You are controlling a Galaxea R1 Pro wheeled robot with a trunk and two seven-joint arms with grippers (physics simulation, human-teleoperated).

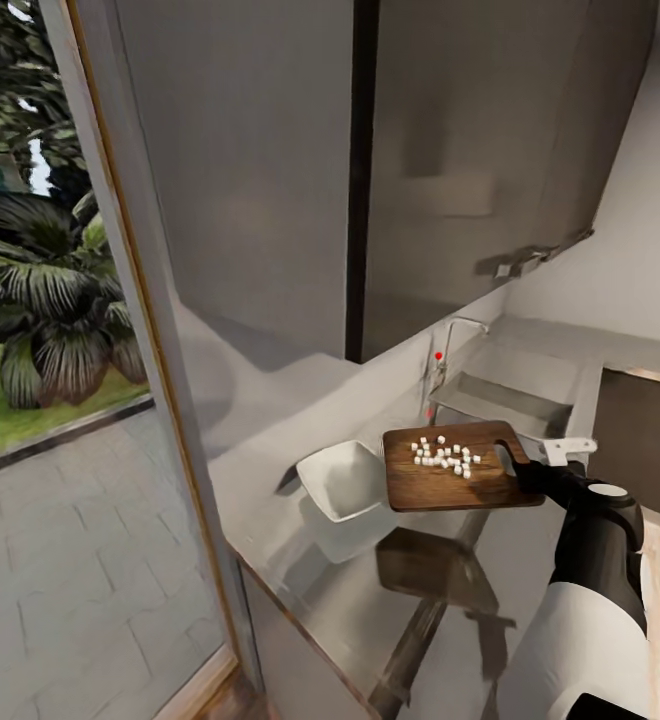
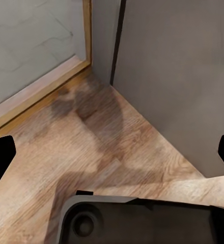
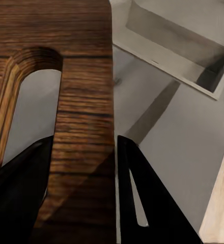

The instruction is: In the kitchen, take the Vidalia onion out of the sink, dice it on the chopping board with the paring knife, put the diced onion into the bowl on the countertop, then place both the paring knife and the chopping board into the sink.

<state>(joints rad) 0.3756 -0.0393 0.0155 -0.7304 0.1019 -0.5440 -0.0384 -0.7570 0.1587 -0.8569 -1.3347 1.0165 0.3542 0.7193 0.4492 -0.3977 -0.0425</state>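
Observation:
The dark brown chopping board (image 1: 450,485) hangs level above the grey countertop (image 1: 300,570), casting a reflection below it. A cluster of white onion dice (image 1: 443,455) lies on its top. My right gripper (image 1: 530,472) is shut on the board's handle end, and in the right wrist view its fingers (image 3: 137,183) clamp the wood strip (image 3: 86,101) beside the slot hole. The board's far edge reaches the rim of the white bowl (image 1: 345,480). Behind lies the steel sink (image 1: 500,400) with its tap (image 1: 450,340). The paring knife is out of view. My left gripper (image 2: 112,152) is open over the floor.
Tall grey cabinets (image 1: 270,170) rise behind the counter, and a glass door frame (image 1: 140,300) stands at the left. The left wrist view looks down on wooden floor (image 2: 91,147), a grey cabinet side (image 2: 183,76) and the robot's dark base (image 2: 137,221).

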